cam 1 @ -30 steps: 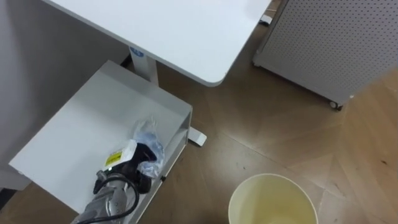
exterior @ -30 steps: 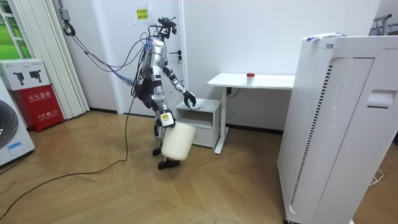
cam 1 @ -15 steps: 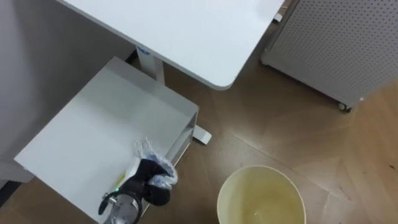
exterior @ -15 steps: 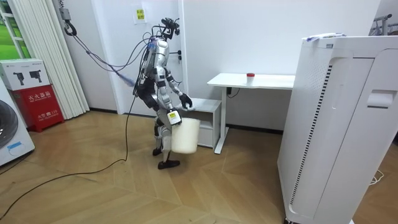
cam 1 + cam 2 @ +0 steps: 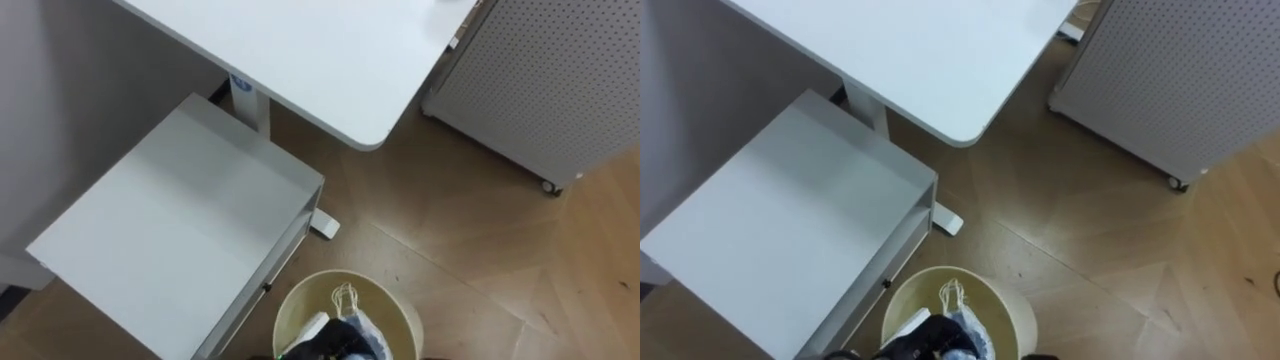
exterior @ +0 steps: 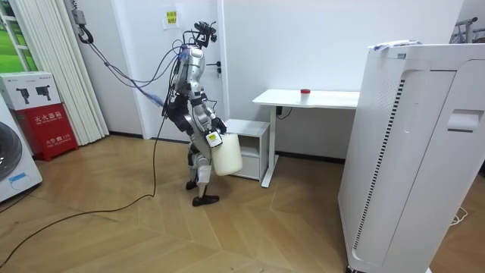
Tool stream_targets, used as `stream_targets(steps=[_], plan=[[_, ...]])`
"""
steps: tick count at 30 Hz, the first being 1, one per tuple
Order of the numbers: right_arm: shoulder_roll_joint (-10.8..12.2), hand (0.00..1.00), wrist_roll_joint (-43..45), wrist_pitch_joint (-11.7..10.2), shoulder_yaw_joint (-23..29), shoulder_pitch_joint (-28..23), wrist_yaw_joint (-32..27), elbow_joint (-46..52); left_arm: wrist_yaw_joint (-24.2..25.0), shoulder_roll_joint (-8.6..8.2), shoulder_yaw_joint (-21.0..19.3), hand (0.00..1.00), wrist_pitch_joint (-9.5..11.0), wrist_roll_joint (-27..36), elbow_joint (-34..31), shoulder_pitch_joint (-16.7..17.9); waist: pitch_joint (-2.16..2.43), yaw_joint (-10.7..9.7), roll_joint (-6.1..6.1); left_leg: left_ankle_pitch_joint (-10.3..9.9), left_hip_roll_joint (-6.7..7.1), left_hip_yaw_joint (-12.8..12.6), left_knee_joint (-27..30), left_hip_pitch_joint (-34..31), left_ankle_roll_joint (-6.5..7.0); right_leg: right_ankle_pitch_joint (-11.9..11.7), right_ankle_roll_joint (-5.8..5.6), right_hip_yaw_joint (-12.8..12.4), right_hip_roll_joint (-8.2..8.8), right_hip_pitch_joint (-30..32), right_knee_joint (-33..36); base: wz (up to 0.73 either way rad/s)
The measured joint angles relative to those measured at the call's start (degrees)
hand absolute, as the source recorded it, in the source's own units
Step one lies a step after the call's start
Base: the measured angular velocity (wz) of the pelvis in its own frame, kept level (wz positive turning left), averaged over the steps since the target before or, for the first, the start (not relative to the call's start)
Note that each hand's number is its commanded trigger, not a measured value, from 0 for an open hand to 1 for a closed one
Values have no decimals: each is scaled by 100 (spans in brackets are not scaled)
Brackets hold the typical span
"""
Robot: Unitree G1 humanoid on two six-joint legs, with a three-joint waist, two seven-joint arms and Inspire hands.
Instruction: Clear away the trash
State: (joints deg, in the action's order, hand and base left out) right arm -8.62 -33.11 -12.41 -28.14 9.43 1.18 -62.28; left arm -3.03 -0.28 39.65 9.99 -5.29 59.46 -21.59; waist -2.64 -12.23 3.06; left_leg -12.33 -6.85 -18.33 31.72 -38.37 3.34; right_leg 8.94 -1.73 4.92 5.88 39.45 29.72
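Note:
A crumpled clear plastic wrapper (image 5: 347, 299) sticks up inside the mouth of the cream waste bin (image 5: 404, 306) at the bottom of the eye views. My left hand (image 5: 328, 343) is dark, reaches into the bin from below and is curled on the wrapper (image 5: 958, 312). In the room view I stand beside the low white cabinet. There the bin (image 6: 227, 155) hangs lifted off the floor at hip height, with my right hand (image 6: 214, 139) gripping its rim.
The low white cabinet (image 5: 170, 210) stands left of the bin, its top bare. A white desk (image 5: 320, 50) lies beyond it, with a perforated white unit on wheels (image 5: 550, 80) at the upper right. A tall white appliance (image 6: 409, 152) stands further off.
My left hand lifted the wrapper off the cabinet top and carried it right, into the bin. The bin was raised and brought under it.

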Motion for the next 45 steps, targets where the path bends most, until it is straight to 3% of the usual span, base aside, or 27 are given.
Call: stream_targets(steps=[2,3,4,5,6,7,21,26,30,34,42,45], plan=[[0,100,0,0,3,-3,31,-2,24,0,0,100,0,-1,-2,0,12,0,18,1,0,0,0,0,3,-11,-1,-1,0,-1,-6,0],[-1,100,0,0,3,-2,32,-2,25,0,1,92,0,-2,-3,0,13,0,20,1,-1,0,1,0,3,-11,0,-1,-2,-1,-6,0],[-1,100,0,1,12,-2,36,-2,30,0,0,68,0,4,-9,0,13,0,20,2,0,0,-2,0,3,-12,0,-2,-2,-1,-7,0],[-1,100,-1,0,12,-2,37,-4,36,0,0,33,0,11,-21,0,13,1,20,2,1,1,-5,3,3,-12,0,-2,-3,-1,-6,0],[-1,100,-1,0,13,-2,37,-5,40,0,1,4,-1,11,-28,0,13,1,20,2,1,1,-7,4,3,-12,0,-2,-3,-1,-7,0],[-1,100,-1,0,14,0,37,-5,41,0,1,0,-1,11,-34,0,13,1,20,2,2,1,-9,4,3,-12,0,-4,-5,2,-7,0],[2,100,209,2,6,30,18,-61,371,3,283,0,-41,-185,80,177,-3,170,-24,7,27,-15,-123,-10,-1,-45,2,0,-3,38,-117,-1],[18,100,678,3,11,145,41,-52,490,3,341,0,-93,-447,78,187,-10,173,-126,7,50,-21,-187,-36,-1,-42,-2,26,20,75,-103,0],[18,100,849,68,12,212,152,-71,530,21,341,0,-106,-451,79,182,-13,173,-136,10,49,-26,-197,-52,-6,-42,-1,26,20,105,-80,0],[39,100,871,207,11,286,154,-89,602,92,341,0,-106,-450,79,192,-17,179,-143,11,48,-28,-190,-26,-7,-43,-1,24,19,79,-76,0],[41,100,826,200,22,290,150,-173,626,201,340,0,-94,-495,-80,227,-30,196,-164,11,52,-37,-203,54,-7,-43,0,20,24,13,-82,0],[17,100,744,198,27,276,151,-263,630,244,312,0,-63,-504,-302,237,-32,336,-165,7,43,-94,-223,185,-11,-43,0,-1,21,-76,-83,-8]])
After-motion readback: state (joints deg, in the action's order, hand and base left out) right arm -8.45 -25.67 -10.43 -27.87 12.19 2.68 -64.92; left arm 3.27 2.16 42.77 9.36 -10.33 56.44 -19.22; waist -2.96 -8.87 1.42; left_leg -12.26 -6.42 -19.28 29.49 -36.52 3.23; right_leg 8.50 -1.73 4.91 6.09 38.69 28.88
